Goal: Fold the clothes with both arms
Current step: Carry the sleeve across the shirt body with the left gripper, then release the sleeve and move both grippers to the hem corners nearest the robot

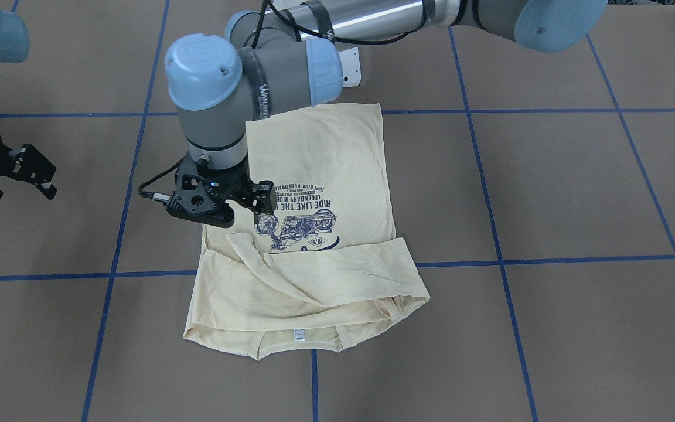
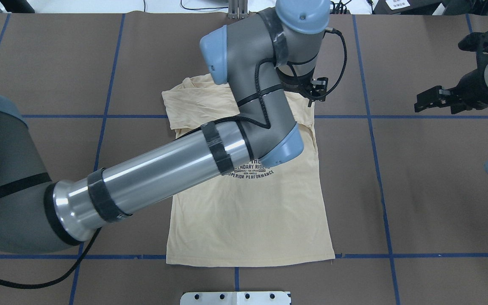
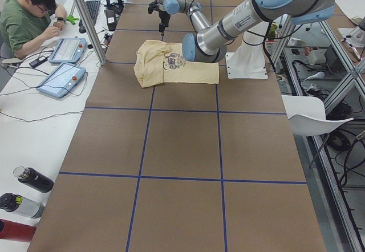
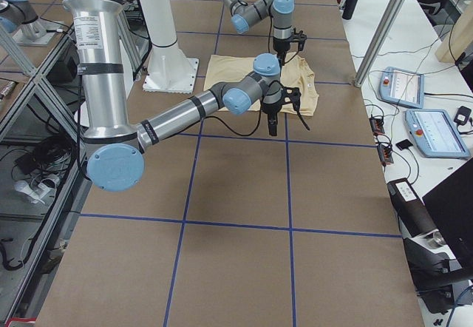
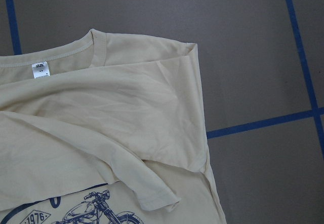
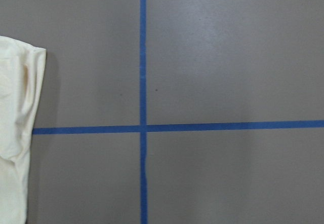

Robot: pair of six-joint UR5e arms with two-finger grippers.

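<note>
The cream-yellow T-shirt point(image 1: 326, 152) lies flat, print up, on the brown table, hem toward the robot's base and collar with the white neck tag point(image 1: 298, 334) on the far side. Its sleeves are folded in across the chest and cover part of the navy print. My left arm reaches across the shirt point(image 2: 248, 220). My left gripper point(image 1: 241, 208) hovers over the shirt's shoulder area on the robot's right side, open and empty. The left wrist view shows the collar, tag point(image 5: 40, 69) and folded sleeve below. My right gripper point(image 1: 18, 187) is open and empty, off the shirt to the side point(image 2: 430, 101).
Blue tape lines point(image 2: 375, 169) split the brown table into squares. A white base plate point(image 2: 235, 298) sits at the near edge. In the exterior left view an operator point(image 3: 25, 15) sits by tablets, and bottles point(image 3: 34, 179) lie on the side bench.
</note>
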